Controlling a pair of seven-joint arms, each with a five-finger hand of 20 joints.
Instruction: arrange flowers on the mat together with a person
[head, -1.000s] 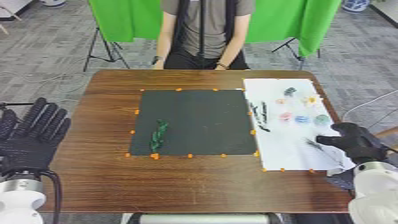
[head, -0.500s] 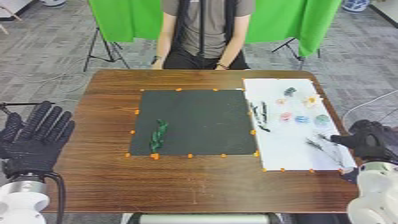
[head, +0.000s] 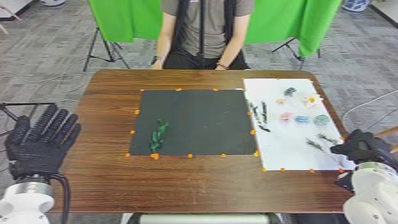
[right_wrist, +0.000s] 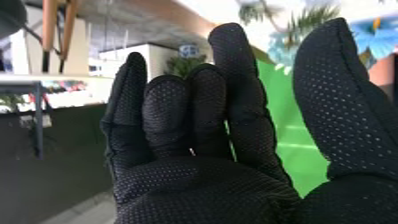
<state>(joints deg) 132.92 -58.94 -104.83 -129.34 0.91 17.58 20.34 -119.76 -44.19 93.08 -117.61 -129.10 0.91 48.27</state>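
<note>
Right hand (head: 362, 146) is at the right edge of the white sheet (head: 277, 137), near its robot-side corner. Over the last second it went outward, then partly back in toward the sheet; fingers extended, thumb held apart, nothing gripped. That uncovered the second thin dark spray (head: 328, 138), hidden under it in the first frame, now in plain sight beside the other thin spray (head: 314, 145). Left hand (head: 40, 145) drifted a bit inward and closer to the robot, at the left side of the bench (head: 182, 182), palm and fingers spread, also holding nothing.

Flowers haven't moved (checked both earlier frames). Green leafy sprig (head: 159, 136) lies on the dark mat (head: 200, 120), left part, toward the robot, pointing roughly away from it. The rest is on the white sheet: two long dark stems (head: 264, 114) side by side along its left edge, dark green piece (head: 290, 92) toward the far end, small peach flower (head: 281, 101), pale yellow-white flower (head: 310, 101), then pink flower (head: 285, 116), blue flower (head: 302, 119) and grey-green flower (head: 322, 119) in a row. Orange tabs (head: 155, 156) dot the edges of mat and sheet, same spots.
</note>
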